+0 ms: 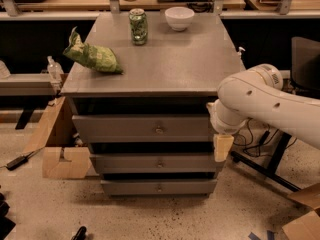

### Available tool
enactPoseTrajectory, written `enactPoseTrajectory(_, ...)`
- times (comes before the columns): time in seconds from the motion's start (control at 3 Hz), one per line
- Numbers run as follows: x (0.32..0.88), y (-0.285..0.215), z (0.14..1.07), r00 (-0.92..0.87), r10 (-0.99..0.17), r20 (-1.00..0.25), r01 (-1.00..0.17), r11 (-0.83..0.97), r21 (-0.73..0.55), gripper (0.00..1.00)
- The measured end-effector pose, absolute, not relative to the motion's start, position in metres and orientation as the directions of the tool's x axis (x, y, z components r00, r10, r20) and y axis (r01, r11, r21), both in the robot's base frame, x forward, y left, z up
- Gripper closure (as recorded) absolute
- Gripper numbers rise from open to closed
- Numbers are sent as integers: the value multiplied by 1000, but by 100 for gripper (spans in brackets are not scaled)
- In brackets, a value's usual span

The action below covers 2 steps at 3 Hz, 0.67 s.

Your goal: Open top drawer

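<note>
Top drawer (125,129) sits directly under the counter (175,64) top, uppermost of three grey fronts, and appears fully closed. Its front runs horizontally across the camera view, with the small round knob (159,130) at its centre. The claw (223,147) hangs pointing downward at the right edge of the drawer stack, just beside the corner of the top drawer and level with the gap above the middle front. The knob therefore lies toward the left of the view and slightly above the claw tip, well apart from it. The claw holds nothing visible and touches no knob; whether it is released or clenched cannot be told.
</note>
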<state>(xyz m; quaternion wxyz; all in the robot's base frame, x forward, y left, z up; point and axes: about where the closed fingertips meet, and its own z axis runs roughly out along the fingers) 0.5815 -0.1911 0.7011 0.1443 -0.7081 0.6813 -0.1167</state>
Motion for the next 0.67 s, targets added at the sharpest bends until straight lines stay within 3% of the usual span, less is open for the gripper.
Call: enactPoseTrajectory(0.67, 591, -204, 685, 54, -998, -38, -954, -40, -298, 0)
